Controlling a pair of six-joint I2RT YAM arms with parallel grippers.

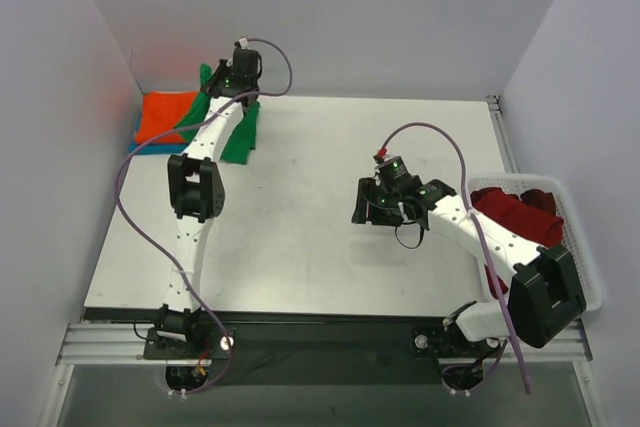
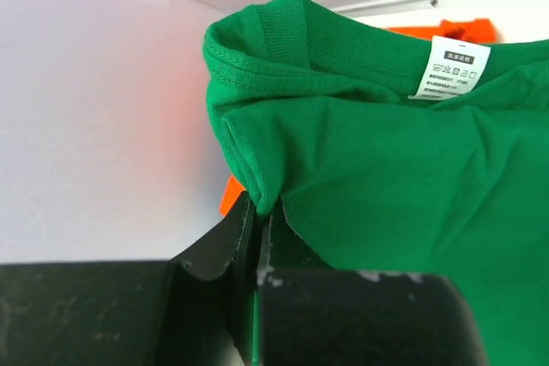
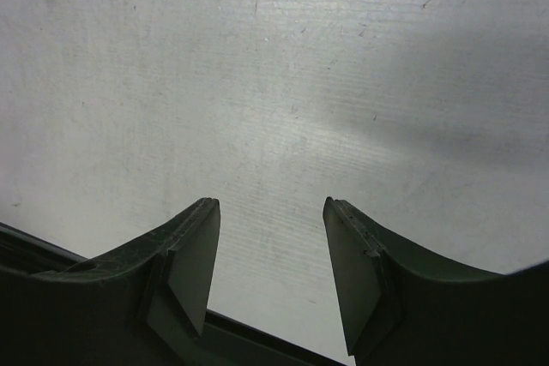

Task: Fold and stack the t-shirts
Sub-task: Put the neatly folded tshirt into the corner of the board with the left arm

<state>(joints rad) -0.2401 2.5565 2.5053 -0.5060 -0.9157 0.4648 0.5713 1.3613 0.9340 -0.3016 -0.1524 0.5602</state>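
Top view, left claw [image 1: 228, 85]: at the far left corner of the tabletop [image 1: 320, 247], over the green tee [image 1: 241, 135]; from here I cannot tell how its jaws stand
Top view, green tee: bunched at that corner, one strip trailing toward the near edge just beside the left arm [image 1: 195, 187]
Top view, orange tee [image 1: 165, 115]: flat in the far left corner, its right side under the green tee
Top view, teal-blue tee [image 1: 152, 146]: only a thin sliver shows, along the near side of the orange tee
Top view, right claw [image 1: 365, 209]: over bare tabletop right of the middle, well apart from every tee
Top view, dark red tees [image 1: 515, 212]: heaped in the white basket [image 1: 590, 282] at the right edge
Left wrist view, left claw: pressed together, pinching a fold of the green tee below the collar [image 2: 274, 32]
Left wrist view, care label [image 2: 453, 66]: white, sewn inside the neck, printed side toward the camera
Left wrist view, orange tee: peeks out behind the green tee at upper right, and again just left of the claw
Right wrist view, right claw: about half open, pads [image 3: 193, 255] well apart, only pale scuffed tabletop between them
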